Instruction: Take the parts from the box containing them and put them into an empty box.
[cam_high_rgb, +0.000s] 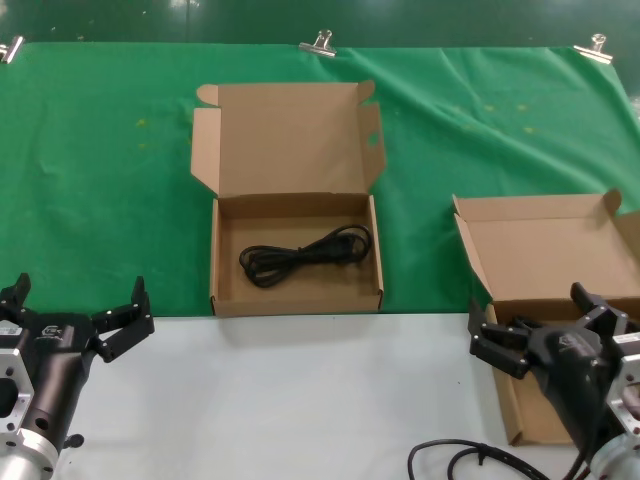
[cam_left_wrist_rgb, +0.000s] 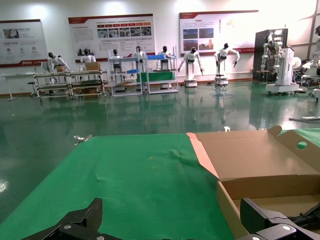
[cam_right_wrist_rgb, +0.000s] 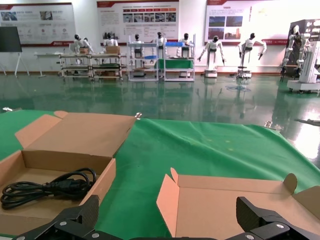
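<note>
The parts (cam_high_rgb: 305, 255), a thin black looped cord (cam_right_wrist_rgb: 47, 187), lie on the floor of the middle cardboard box (cam_high_rgb: 296, 303), whose folded-back lid (cam_high_rgb: 285, 135) has folded side wings. To the right stands a second box with a plain lid (cam_high_rgb: 545, 255); my right gripper (cam_high_rgb: 535, 312) hovers open over its front and hides most of its floor. My left gripper (cam_high_rgb: 80, 290) is open and holds nothing, low at the near left, left of the middle box. In the wrist views both the left gripper (cam_left_wrist_rgb: 171, 212) and the right gripper (cam_right_wrist_rgb: 167, 207) have wide gaps.
A green cloth (cam_high_rgb: 100, 180) covers the far table, held by metal clips (cam_high_rgb: 318, 42) along its back edge. The near strip is white tabletop (cam_high_rgb: 300, 400). A thicker black cable (cam_high_rgb: 470, 462) curls at the near right by my right arm.
</note>
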